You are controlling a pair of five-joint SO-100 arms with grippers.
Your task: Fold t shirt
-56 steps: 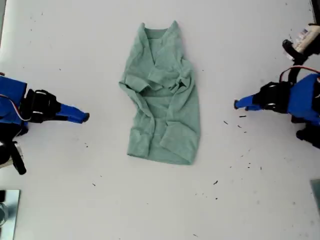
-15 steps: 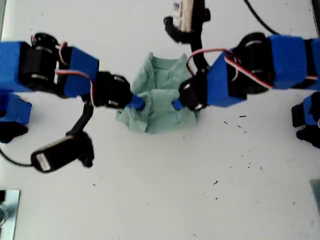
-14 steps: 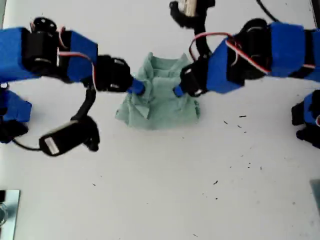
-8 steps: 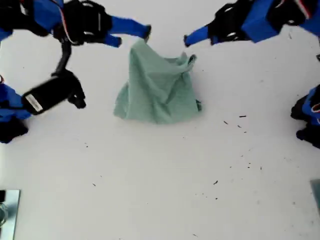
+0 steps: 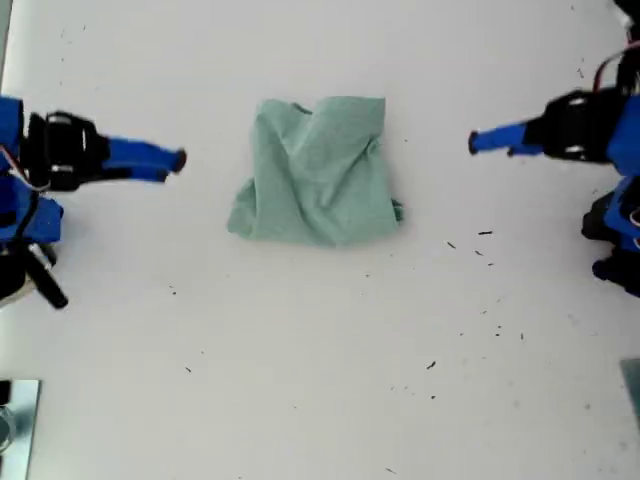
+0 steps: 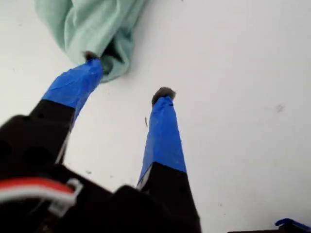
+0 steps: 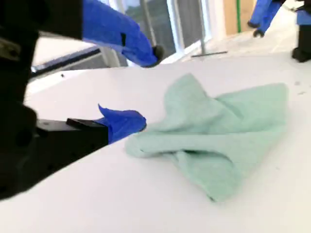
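The pale green t shirt (image 5: 315, 170) lies crumpled in a roughly square, doubled-over heap on the white table (image 5: 320, 350), at the middle of the exterior view. My first gripper (image 5: 472, 143) hovers open at the exterior view's right, a short gap from the cloth; in its own view the open gripper (image 6: 127, 75) points at a corner of the t shirt (image 6: 92, 24). My second gripper (image 5: 180, 160) is open at the exterior view's left, also apart from the cloth. Its gripper (image 7: 148, 86) gapes wide before the t shirt (image 7: 218, 131). Neither holds anything.
Small dark specks (image 5: 485, 233) dot the table on the exterior view's right. A blue arm base (image 5: 615, 235) stands at that view's right edge. A metallic object (image 5: 15, 420) sits in its lower left corner. Window frames (image 7: 189, 24) show beyond the table.
Both grippers carried the shirt's lower edge up over its top, let go and drew back to the exterior view's sides. The cloth has settled into a shorter heap.
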